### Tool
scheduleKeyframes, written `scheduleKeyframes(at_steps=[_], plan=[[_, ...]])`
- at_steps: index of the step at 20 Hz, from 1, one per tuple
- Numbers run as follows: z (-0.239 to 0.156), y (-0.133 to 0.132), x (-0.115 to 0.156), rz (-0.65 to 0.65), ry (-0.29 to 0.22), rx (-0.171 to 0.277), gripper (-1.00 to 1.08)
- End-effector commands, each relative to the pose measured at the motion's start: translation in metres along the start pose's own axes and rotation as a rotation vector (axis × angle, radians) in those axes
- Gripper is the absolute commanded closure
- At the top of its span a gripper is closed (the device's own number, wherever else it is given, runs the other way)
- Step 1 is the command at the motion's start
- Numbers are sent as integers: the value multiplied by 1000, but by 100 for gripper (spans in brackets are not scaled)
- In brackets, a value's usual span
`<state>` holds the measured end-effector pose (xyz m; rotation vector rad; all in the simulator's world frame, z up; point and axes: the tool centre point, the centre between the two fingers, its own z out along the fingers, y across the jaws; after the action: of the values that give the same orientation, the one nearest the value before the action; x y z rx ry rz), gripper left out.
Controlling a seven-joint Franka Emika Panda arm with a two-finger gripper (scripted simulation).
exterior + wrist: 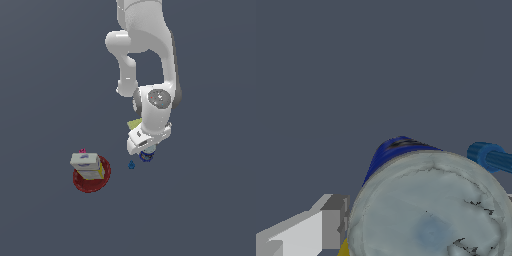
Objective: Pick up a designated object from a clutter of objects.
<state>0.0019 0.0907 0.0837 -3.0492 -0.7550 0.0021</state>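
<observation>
The dark blue can (398, 150) with its pale grey-white lid (431, 210) fills the wrist view and sits between my fingers. One finger (331, 227) lies against the lid's rim; the other is almost out of frame. My gripper (428, 222) is shut on the can. In the exterior view the gripper (145, 149) hangs low over the floor, and only the can's lower part (146, 157) shows under the hand. Whether the can is off the floor is not clear.
The tiny bright blue piece (131, 164) lies just beside the can and also shows in the wrist view (488, 156). The yellow cup with the green slab (133, 123) peeks out behind the arm. White and yellow boxes (86, 164) are stacked on the dark red plate (91, 184).
</observation>
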Motion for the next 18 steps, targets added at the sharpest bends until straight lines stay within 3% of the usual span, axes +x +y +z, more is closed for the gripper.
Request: scheduleKeyframes(at_steps=[1, 4, 5, 18], plan=[[7, 0, 1, 0, 1, 0, -92], [10, 0, 1, 0, 1, 0, -92], [10, 0, 1, 0, 1, 0, 108], [6, 1, 0, 0, 1, -1, 108]])
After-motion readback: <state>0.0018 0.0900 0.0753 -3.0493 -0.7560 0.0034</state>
